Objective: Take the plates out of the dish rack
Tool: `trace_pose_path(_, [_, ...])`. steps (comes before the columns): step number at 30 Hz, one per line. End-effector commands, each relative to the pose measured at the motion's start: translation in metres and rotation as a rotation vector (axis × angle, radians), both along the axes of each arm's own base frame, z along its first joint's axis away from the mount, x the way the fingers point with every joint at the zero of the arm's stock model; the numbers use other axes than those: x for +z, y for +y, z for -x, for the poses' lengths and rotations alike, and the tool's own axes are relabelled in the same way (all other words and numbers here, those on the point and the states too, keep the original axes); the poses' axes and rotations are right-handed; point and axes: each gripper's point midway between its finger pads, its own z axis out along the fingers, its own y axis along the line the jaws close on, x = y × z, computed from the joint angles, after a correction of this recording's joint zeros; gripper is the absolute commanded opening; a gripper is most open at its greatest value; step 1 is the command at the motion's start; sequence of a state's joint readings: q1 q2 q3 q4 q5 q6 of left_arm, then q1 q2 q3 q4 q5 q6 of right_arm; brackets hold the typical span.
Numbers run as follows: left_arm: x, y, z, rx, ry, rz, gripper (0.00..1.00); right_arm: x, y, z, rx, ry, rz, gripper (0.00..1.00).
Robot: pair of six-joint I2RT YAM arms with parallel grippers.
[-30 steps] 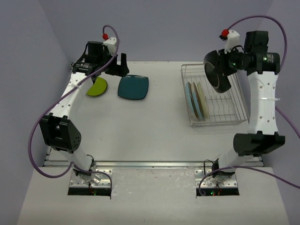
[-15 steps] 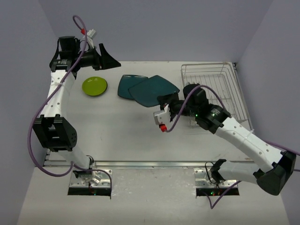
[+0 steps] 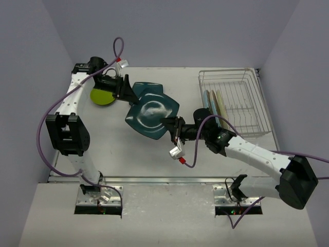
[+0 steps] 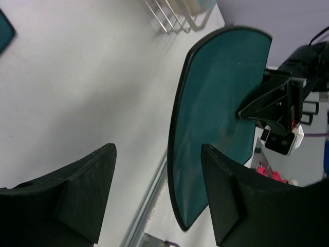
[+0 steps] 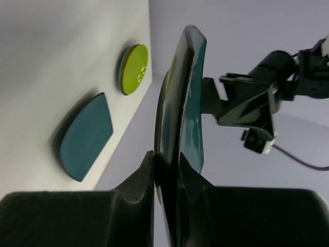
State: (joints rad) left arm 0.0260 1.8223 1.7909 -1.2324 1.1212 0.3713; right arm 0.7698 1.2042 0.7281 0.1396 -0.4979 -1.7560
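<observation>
Handover of teal plate (image 3: 151, 114), rim pinched in right gripper (image 5: 167, 160). Centre parted left gripper (image 4: 157, 152) on far rim; close firmly before releasing.

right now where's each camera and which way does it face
top external: overhead behind the bases, down on the white table; both arms show
left wrist: on the left gripper, facing the dark teal rounded-square plate; open fingers show
right wrist: on the right gripper, along that plate's edge; clamped fingers show
the wrist views share that plate
</observation>
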Motion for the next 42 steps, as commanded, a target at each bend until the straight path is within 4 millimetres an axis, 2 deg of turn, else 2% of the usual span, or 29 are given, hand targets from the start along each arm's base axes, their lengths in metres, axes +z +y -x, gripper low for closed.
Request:
trace_pose_path(1, [0.001,-0.027,0.047,-0.161,-0.060,-0.005,0.62,0.101,0.016,0.008,0.065,-0.360,-0.236,0.00])
trace_pose_path(5, [-0.002,-0.034,0.057,-0.185,-0.035,0.035,0.52,0.099,0.017,0.008,0.053,-0.360,-0.237,0.00])
trace_pose_path(9, [0.000,-0.038,0.059,-0.193,-0.012,0.087,0.31,0.099,0.015,0.006,0.036,-0.377,-0.249,0.00])
trace_pose_path(11, [0.003,-0.040,0.059,-0.195,0.002,0.122,0.14,0.098,0.012,0.004,0.019,-0.382,-0.250,0.00])
trace_pose_path(12, [0.003,-0.040,0.057,-0.191,0.011,0.136,0.08,0.097,0.011,0.003,0.008,-0.381,-0.249,0.00])
trace_pose_path(14, [0.004,-0.038,0.054,-0.177,0.031,0.160,0.00,0.093,0.008,0.000,-0.016,-0.374,-0.247,0.00])
trace_pose_path(15, [0.004,-0.033,0.050,-0.158,0.037,0.173,0.00,0.095,0.004,-0.002,-0.042,-0.375,-0.250,0.03])
trace_pose_path(16, [0.004,-0.029,0.045,-0.141,0.043,0.187,0.00,0.094,0.002,-0.003,-0.053,-0.368,-0.247,0.13])
trace_pose_path(17, [0.005,-0.025,0.040,-0.127,0.052,0.201,0.00,0.091,-0.001,-0.006,-0.074,-0.353,-0.238,0.28])
trace_pose_path(19, [0.003,-0.010,0.024,-0.074,0.067,0.223,0.00,0.084,-0.010,-0.013,-0.140,-0.317,-0.206,0.76])
trace_pose_path(22, [0.006,0.012,-0.011,0.010,0.028,0.225,0.00,0.080,-0.023,-0.019,-0.216,-0.277,-0.191,0.99])
trace_pose_path(23, [0.007,0.014,-0.014,0.020,0.029,0.223,0.00,0.076,-0.027,-0.023,-0.244,-0.268,-0.178,0.99])
trace_pose_path(24, [0.008,0.025,-0.032,0.092,0.054,0.217,0.00,0.072,-0.034,-0.028,-0.294,-0.239,-0.173,0.99])
trace_pose_path(26, [0.010,0.041,-0.070,0.196,-0.015,0.180,0.00,0.065,-0.049,-0.036,-0.385,-0.202,-0.164,0.99])
trace_pose_path(28, [0.012,0.048,-0.092,0.272,-0.005,0.179,0.00,0.062,-0.062,-0.043,-0.469,-0.179,-0.165,0.99])
trace_pose_path(30, [0.002,0.057,-0.118,0.337,-0.018,0.153,0.00,0.058,-0.075,-0.045,-0.531,-0.157,-0.150,0.99])
trace_pose_path(32, [-0.009,0.063,-0.135,0.399,0.003,0.129,0.00,0.057,-0.083,-0.047,-0.573,-0.144,-0.144,0.99])
trace_pose_path(34, [-0.029,0.072,-0.161,0.473,0.006,0.106,0.00,0.055,-0.096,-0.048,-0.636,-0.125,-0.135,0.99])
trace_pose_path(36, [-0.041,0.073,-0.173,0.493,0.043,0.121,0.00,0.056,-0.109,-0.050,-0.699,-0.112,-0.136,0.99])
trace_pose_path(37, [-0.058,0.073,-0.180,0.487,0.078,0.136,0.00,0.053,-0.114,-0.051,-0.724,-0.105,-0.120,0.99])
trace_pose_path(39, [-0.061,0.072,-0.189,0.482,0.075,0.152,0.00,0.052,-0.121,-0.052,-0.760,-0.103,-0.117,0.99])
trace_pose_path(42, [-0.076,0.061,-0.199,0.432,0.086,0.170,0.00,0.051,-0.135,-0.054,-0.837,-0.086,-0.112,0.99])
